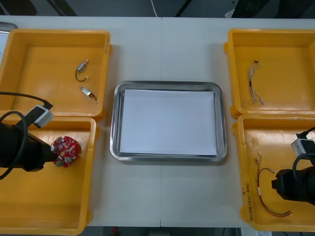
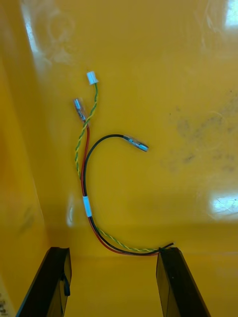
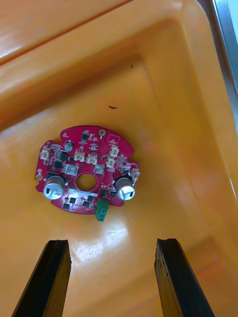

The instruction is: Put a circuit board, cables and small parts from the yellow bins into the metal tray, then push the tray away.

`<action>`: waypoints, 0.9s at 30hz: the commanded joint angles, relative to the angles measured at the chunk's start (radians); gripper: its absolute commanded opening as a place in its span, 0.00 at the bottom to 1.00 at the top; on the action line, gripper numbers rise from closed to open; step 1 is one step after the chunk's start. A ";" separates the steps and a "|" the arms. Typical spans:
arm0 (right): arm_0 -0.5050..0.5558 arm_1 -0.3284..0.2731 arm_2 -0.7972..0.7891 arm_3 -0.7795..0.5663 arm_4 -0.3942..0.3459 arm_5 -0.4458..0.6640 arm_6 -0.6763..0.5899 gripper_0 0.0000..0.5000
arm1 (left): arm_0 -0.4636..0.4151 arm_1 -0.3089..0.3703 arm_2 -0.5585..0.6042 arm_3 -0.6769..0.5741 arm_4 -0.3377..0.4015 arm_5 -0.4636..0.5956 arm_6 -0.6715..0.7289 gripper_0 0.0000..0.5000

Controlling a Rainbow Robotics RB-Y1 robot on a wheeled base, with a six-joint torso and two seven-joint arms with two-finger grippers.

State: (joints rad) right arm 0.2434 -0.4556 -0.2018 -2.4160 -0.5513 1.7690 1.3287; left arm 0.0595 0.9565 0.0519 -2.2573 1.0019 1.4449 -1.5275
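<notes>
Left claw [image 3: 113,242] released inside a glossy yellow bin [image 3: 168,114]; the round red circuit board [image 3: 87,171] lies flat just ahead of it. Right claw [image 2: 114,250] released; a red and yellow cable [image 2: 87,203] lies ahead in a second yellow bin [image 2: 178,74].

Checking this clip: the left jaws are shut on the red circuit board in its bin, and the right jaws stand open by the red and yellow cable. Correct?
No. The left jaws are open: the left wrist view shows them apart, with the circuit board lying free on the bin floor beyond them. The right jaws do stand open by the cable.
</notes>
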 commanded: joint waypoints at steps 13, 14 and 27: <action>0.082 0.018 0.111 0.087 0.073 -0.220 -0.034 1.00 | 0.016 0.041 -0.172 -0.027 -0.155 -0.120 -0.085 1.00; 0.083 0.018 0.114 0.089 0.074 -0.224 -0.034 1.00 | 0.016 0.041 -0.176 -0.027 -0.158 -0.121 -0.085 1.00; 0.099 0.017 0.166 0.167 0.091 -0.329 -0.025 1.00 | -0.009 0.041 -0.271 0.050 -0.203 -0.225 -0.091 1.00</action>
State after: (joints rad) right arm 0.3068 -0.4483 -0.0554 -2.2400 -0.4725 1.4509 1.3285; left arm 0.0595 0.9590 -0.1829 -2.2204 0.8170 1.2508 -1.5275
